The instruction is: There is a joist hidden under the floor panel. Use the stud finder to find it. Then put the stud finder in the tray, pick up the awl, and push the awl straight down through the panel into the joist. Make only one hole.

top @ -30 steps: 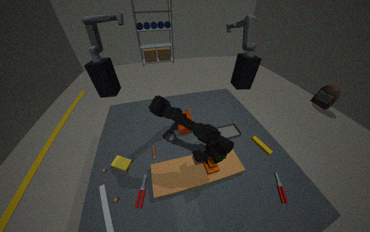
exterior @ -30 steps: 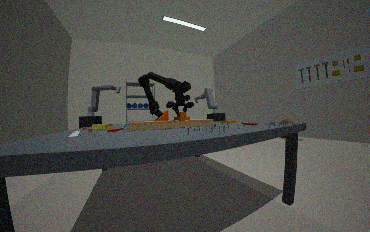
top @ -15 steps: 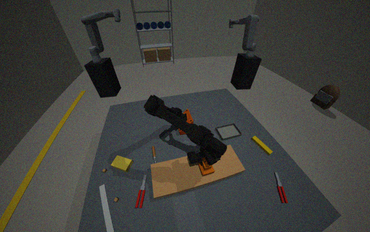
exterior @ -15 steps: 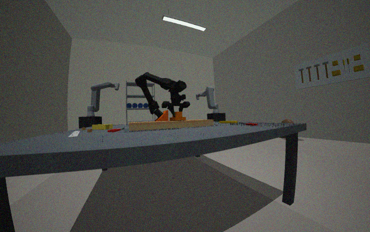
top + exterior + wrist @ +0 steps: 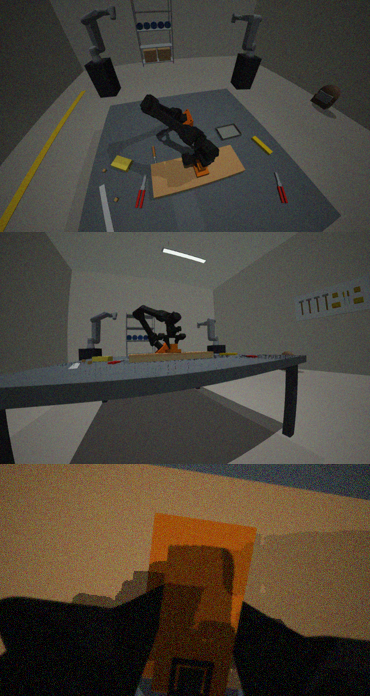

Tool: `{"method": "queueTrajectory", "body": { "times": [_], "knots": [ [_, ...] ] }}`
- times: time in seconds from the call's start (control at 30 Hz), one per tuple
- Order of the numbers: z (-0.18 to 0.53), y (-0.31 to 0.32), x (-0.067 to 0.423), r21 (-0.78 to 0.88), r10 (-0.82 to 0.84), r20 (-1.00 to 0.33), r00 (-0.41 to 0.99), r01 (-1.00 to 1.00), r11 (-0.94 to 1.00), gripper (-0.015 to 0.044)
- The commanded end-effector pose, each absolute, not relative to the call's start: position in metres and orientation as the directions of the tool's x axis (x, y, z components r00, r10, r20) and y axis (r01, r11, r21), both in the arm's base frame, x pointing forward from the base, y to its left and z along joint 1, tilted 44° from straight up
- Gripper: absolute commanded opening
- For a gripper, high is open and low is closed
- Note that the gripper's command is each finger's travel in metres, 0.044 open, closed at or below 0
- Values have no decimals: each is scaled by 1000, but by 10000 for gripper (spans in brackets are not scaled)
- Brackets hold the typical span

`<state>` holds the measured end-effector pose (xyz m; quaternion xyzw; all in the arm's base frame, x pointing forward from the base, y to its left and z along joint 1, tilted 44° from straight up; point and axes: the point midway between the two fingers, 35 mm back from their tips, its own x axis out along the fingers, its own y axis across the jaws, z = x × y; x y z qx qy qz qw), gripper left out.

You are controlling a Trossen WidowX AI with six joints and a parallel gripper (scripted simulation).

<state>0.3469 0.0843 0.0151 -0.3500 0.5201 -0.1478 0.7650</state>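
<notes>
The orange stud finder is flat on, or just above, the middle-right part of the wooden floor panel. My gripper is shut on its raised grip. The small framed display on the stud finder is dark in the wrist view. The awl, with an orange-brown handle, lies beside the panel's back left corner, its shaft toward the panel. The tray is empty behind the panel's right part. The joist is hidden under the panel.
A yellow block and small wooden bits lie left of the panel. Red-handled tools lie front left and front right. A yellow bar lies right of the tray. A white strip lies at the front left.
</notes>
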Motion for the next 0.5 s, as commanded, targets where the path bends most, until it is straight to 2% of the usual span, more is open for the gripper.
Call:
{"method": "queueTrajectory", "body": {
  "times": [0.0,0.47],
  "knots": [
    [21,77,348,-695,-597,-686,417,-133,706,0],
    [42,56,352,-696,-598,-685,417,-133,705,0]
  ]
}}
